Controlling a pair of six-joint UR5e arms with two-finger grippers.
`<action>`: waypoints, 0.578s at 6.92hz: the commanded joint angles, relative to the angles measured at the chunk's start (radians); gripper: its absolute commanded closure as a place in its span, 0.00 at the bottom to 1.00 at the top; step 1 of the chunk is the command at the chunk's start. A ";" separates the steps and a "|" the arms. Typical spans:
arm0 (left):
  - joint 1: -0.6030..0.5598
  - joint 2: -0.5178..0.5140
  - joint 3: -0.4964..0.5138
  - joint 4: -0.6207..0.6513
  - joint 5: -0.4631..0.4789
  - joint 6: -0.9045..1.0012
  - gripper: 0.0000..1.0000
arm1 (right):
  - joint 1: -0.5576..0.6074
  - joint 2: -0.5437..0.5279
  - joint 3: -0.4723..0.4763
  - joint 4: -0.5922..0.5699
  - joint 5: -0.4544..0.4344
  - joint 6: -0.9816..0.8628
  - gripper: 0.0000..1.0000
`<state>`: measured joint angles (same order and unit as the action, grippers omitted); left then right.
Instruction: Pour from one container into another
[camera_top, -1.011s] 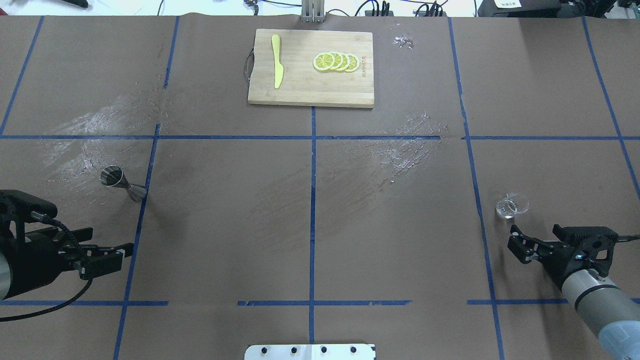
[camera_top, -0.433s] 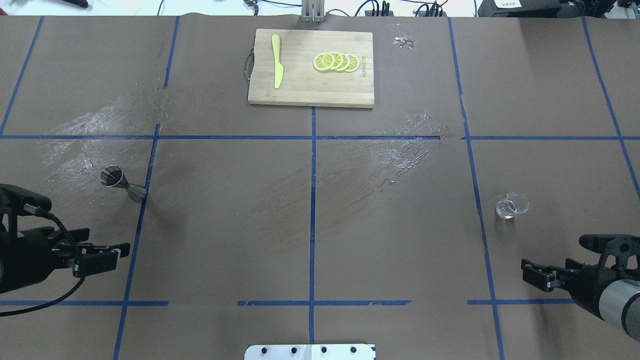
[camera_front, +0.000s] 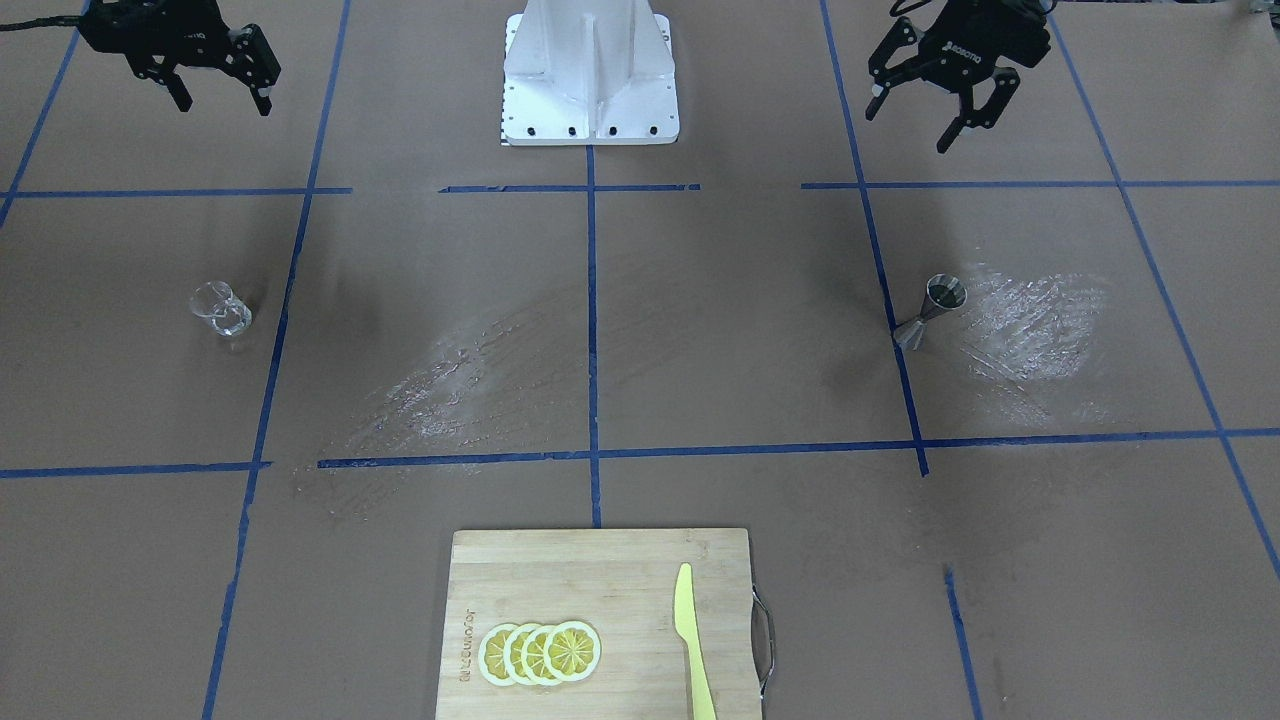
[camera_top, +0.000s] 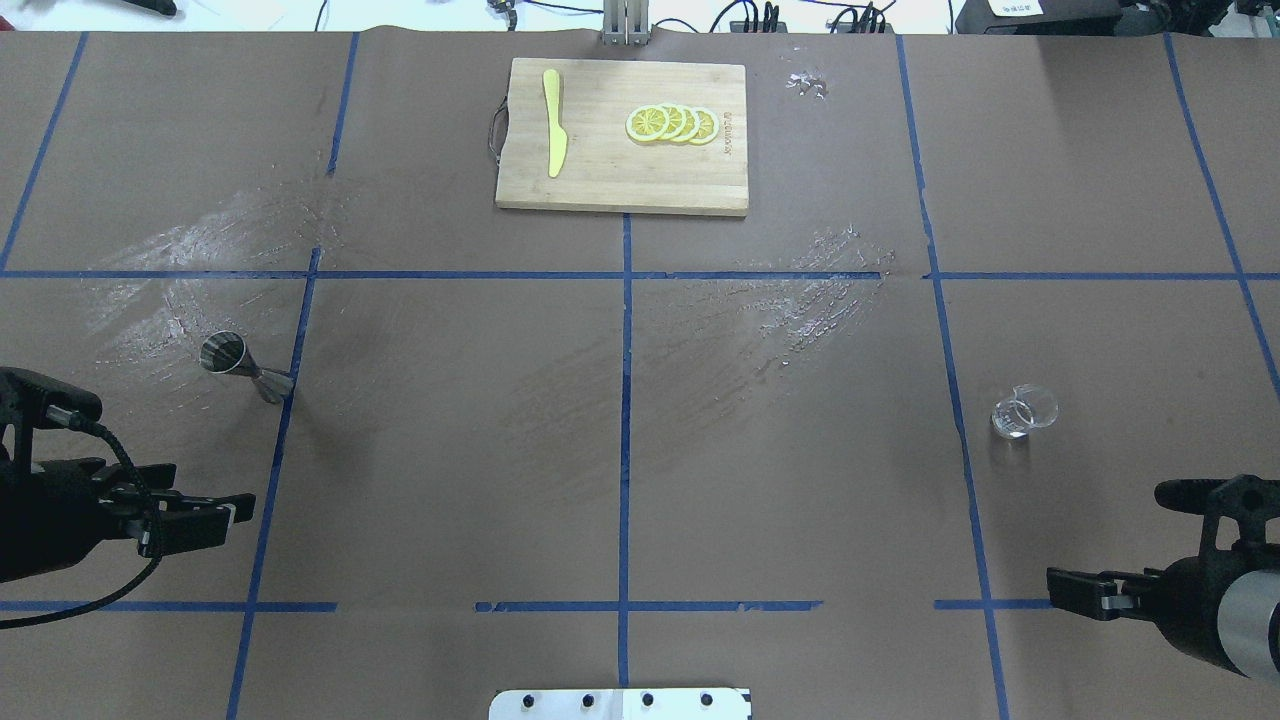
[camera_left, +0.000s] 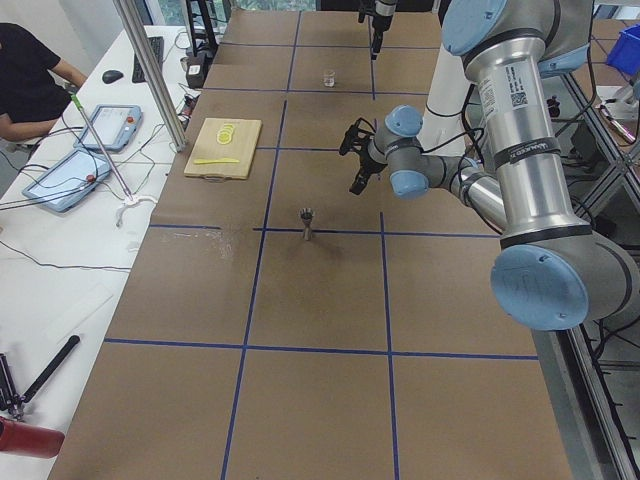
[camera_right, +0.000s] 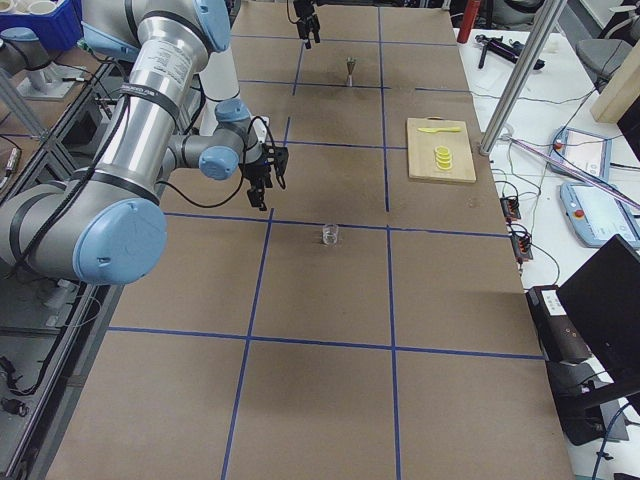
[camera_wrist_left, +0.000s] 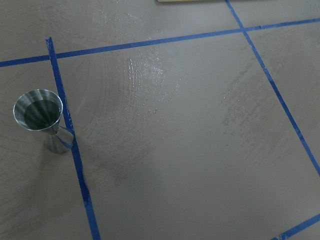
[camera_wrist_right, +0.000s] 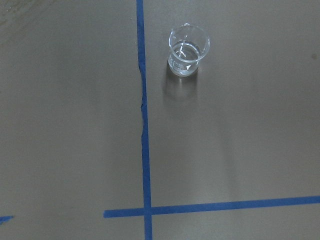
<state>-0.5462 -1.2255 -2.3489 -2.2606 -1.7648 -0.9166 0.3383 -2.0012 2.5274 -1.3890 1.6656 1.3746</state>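
A small steel jigger stands upright on the table's left side, next to a blue tape line; the left wrist view shows the jigger at its left edge. A clear glass beaker with a little liquid stands on the right, and the right wrist view looks down on the beaker. My left gripper hangs open and empty near the table's front edge, well short of the jigger. My right gripper is open and empty too, well back from the beaker.
A wooden cutting board lies at the far centre, bearing lemon slices and a yellow knife. Shiny wet smears streak the brown paper. The robot's white base plate sits between the arms.
Only the right gripper has drawn back toward the robot's edge of the table. It retreated from just beside the beaker. Jigger and beaker have not moved.
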 joint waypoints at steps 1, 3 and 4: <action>-0.201 -0.026 0.002 0.102 -0.152 0.233 0.00 | 0.271 0.282 0.028 -0.406 0.150 -0.313 0.00; -0.457 -0.121 0.046 0.294 -0.305 0.520 0.00 | 0.413 0.495 0.013 -0.681 0.193 -0.554 0.00; -0.588 -0.214 0.109 0.411 -0.358 0.647 0.00 | 0.506 0.551 -0.011 -0.752 0.244 -0.680 0.00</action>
<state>-0.9787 -1.3437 -2.2992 -1.9853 -2.0460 -0.4293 0.7372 -1.5423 2.5375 -2.0218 1.8576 0.8496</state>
